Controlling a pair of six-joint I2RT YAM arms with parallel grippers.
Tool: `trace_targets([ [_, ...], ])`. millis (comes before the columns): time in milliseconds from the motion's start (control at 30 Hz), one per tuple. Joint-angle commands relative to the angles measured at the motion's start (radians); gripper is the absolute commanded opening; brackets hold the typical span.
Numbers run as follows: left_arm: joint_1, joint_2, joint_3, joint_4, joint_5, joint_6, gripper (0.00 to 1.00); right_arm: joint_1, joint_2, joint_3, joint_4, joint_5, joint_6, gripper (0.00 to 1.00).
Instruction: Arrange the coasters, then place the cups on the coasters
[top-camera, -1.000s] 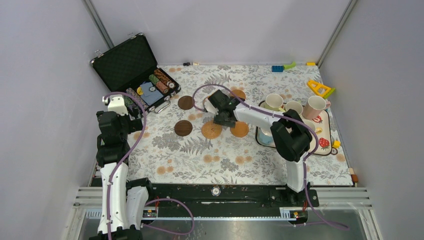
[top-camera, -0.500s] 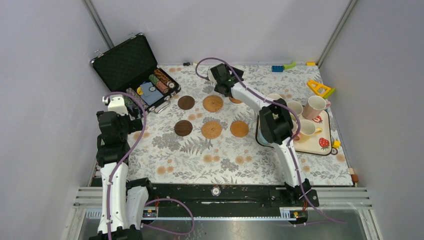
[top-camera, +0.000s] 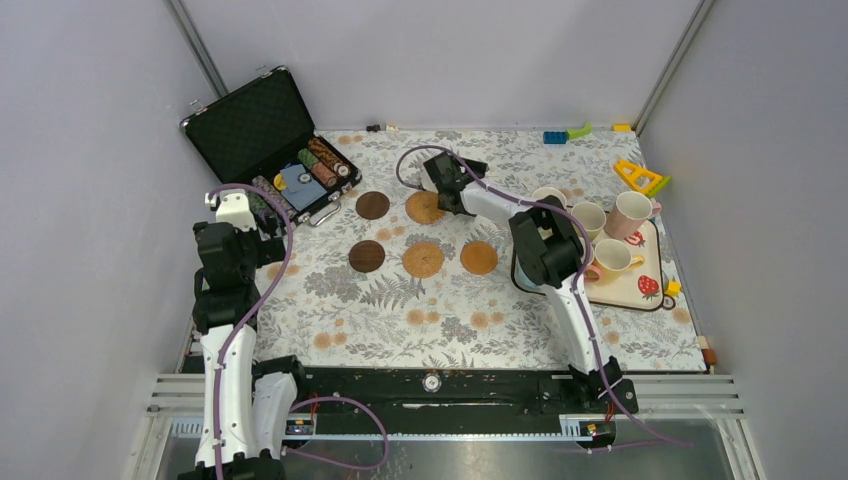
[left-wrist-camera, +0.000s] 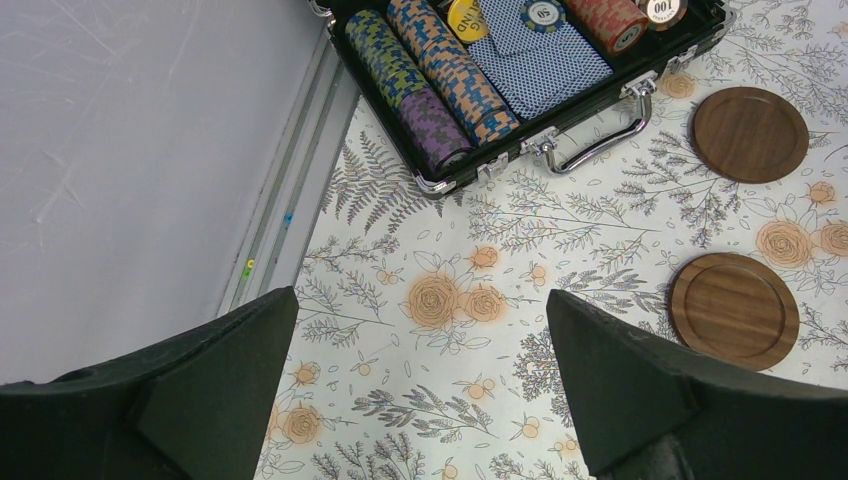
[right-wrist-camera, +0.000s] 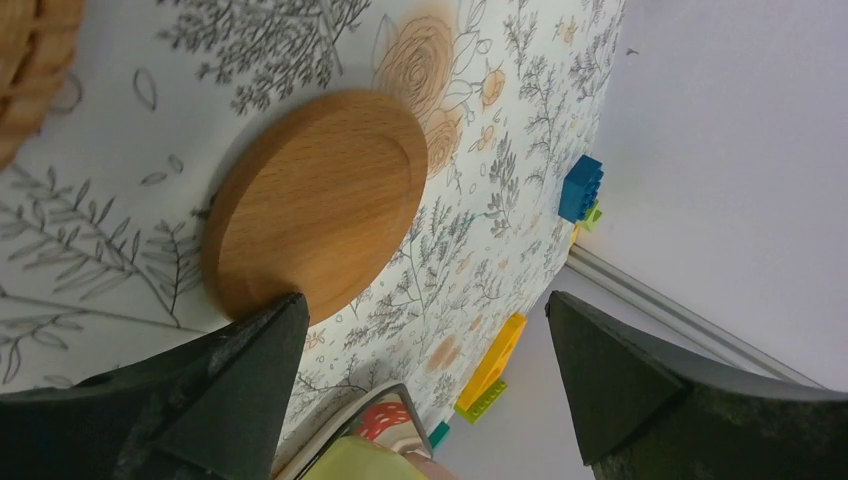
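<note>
**Coaster layout: far row unfinished**

- **Right tool** (right-wrist-camera: 420, 320): jaws spread wide, gripping nothing. It hangs low over the far middle of the floral-print surface (top-camera: 400, 310).
- **Smooth tan wooden round coaster** (right-wrist-camera: 320, 200): lies flat under that tool, its near rim behind one finger. Contact cannot be told.
- **Far row:** dark brown wooden disc (top-camera: 372, 205) and tan woven disc (top-camera: 420, 210), the latter partly under the tool.
- **Near row:** second dark brown wooden disc (top-camera: 366, 256), second tan woven disc (top-camera: 423, 259), plain tan disc (top-camera: 479, 257).
- **Pastel ceramic mugs** (top-camera: 612, 255): all on the cream strawberry-print rectangular tray (top-camera: 625, 290) at the right edge. None is on a coaster.
- **Left tool** (left-wrist-camera: 420, 300): open and empty, near the left edge by the black poker-chip case (top-camera: 250, 125).
- **Step in hand:** arranging coasters. The next move likely calls for closing on the smooth tan coaster's rim and setting it at the far row's right end, in line with the plain tan disc.
</note>
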Motion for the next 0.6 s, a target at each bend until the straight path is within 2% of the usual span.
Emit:
trace_targets([
  [0,0.006,0.004,0.005,0.033,0.014,0.003,0.99,0.004,-0.067,-0.081,0.008,-0.069,-0.012,0.98],
  [367,0.006,0.002,0.007,0.031,0.013,0.003,0.99,0.008,-0.198,-0.232,0.007,-0.187,0.035,0.98],
  [567,0.006,0.000,0.008,0.030,0.012,0.003,0.99,0.012,-0.197,-0.211,0.008,-0.204,0.078,0.98],
])
